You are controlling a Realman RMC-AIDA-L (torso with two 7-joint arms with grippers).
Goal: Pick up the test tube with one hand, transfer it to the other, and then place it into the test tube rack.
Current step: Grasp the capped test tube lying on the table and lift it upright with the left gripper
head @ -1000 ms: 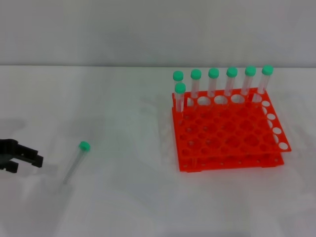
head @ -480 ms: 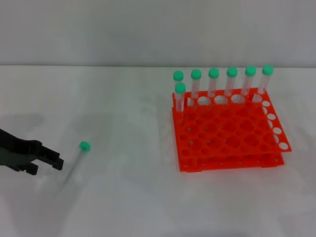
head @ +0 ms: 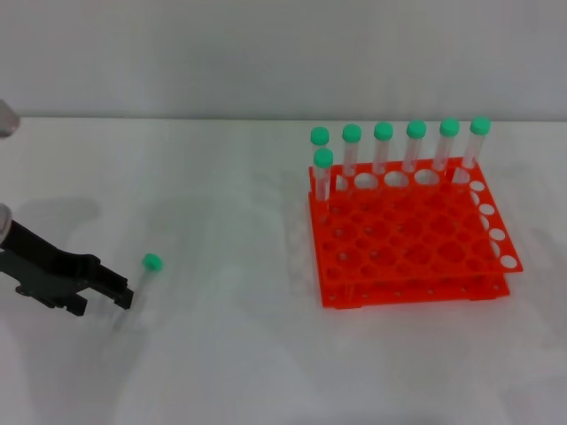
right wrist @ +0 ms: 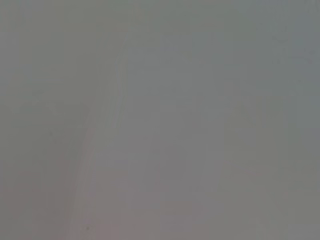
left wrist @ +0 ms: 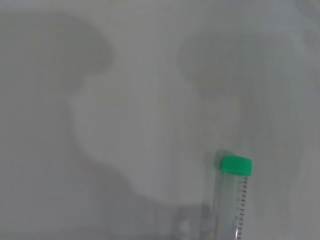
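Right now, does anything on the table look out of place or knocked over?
Only the loose test tube, lying flat beside the left gripper. The seven tubes in the test tube rack stand upright; no spill or damage shows.

White tabletop against a plain grey wall.
The tabletop (head: 221,354) fills most of the head view, matt and evenly lit, with soft grey shadows at its left side. The wall (head: 266,53) behind is bare, meeting it in a straight edge.

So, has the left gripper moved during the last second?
Yes. In the head view the left gripper has advanced rightward, toward the lying test tube and the test tube rack; its open fingers now reach the tube, which has not shifted.
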